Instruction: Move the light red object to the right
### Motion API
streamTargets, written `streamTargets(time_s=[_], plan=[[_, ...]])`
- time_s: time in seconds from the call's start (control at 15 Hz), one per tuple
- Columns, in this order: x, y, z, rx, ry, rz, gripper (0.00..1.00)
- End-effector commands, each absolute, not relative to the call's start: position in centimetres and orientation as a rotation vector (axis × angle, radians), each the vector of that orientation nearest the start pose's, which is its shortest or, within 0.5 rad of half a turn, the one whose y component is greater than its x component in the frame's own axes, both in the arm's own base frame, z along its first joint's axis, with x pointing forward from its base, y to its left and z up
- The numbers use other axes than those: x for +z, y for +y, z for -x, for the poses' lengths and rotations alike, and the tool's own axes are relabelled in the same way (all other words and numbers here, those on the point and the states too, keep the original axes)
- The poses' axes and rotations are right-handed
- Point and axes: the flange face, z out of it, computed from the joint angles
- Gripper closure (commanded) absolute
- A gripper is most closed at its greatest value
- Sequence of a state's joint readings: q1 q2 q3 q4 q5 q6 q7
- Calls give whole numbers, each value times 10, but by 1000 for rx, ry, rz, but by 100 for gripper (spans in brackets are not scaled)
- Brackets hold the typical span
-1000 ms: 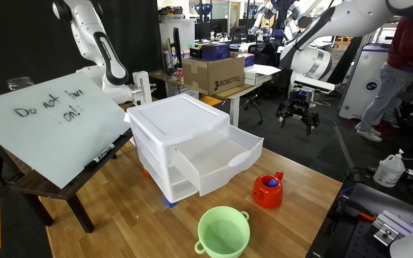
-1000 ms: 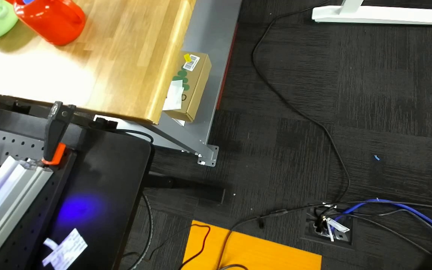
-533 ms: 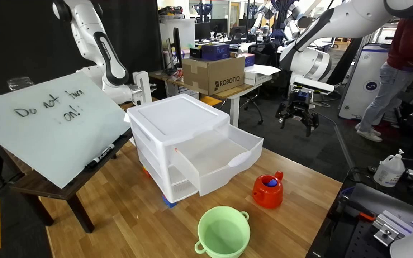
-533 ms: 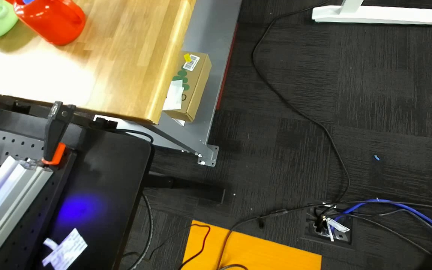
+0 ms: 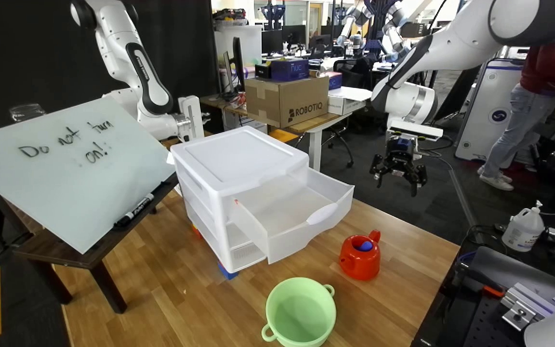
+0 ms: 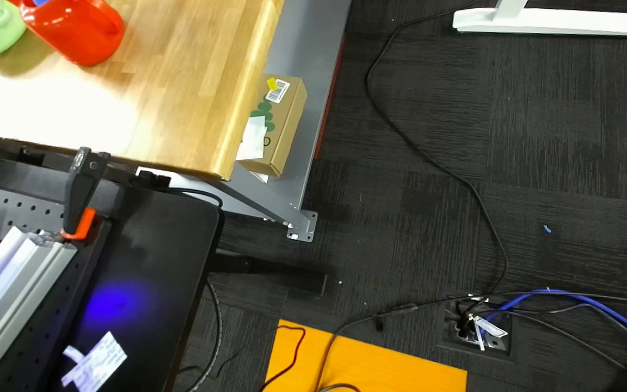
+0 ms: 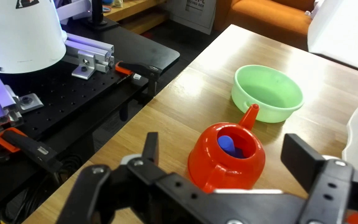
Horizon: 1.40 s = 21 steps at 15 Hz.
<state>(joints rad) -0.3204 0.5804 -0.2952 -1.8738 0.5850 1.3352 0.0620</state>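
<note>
Clear air all the way from the spread-wide pincer (image 5: 396, 187) down to the red pot (image 5: 363, 268)! Its spout (image 7: 250, 117) pokes toward the green bowl (image 5: 299, 313), which crowds that flank, near but apart. On another side, the open drawer (image 5: 306, 237) juts out, a wall in the way. Opposite that, bare tabletop (image 5: 405, 294) runs to the edge by the black platform (image 6: 161, 239), a roomy lane.

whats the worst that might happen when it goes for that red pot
The open fingers might push the red pot into the green bowl, which the spout points towards.
The blue piece inside the pot could tumble out if the pot tips.
The drawer, pulled out near the pot, might get bumped as they come down.
</note>
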Motion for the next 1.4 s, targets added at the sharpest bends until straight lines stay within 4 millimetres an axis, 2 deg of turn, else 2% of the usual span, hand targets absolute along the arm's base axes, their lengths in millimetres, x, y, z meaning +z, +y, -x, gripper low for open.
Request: streamTargets(time_s=[0.0,0.27,0.53,0.67,1.33], plan=[[168,-244,-466,1180,1033,1928,0],[136,-239,-478,1247,1049,1922,0],[118,-234,-491,1300,1039,1919,0],[115,-230,-489,1273,1043,1959,0],[104,-229,-487,1316,1017,1947,0]])
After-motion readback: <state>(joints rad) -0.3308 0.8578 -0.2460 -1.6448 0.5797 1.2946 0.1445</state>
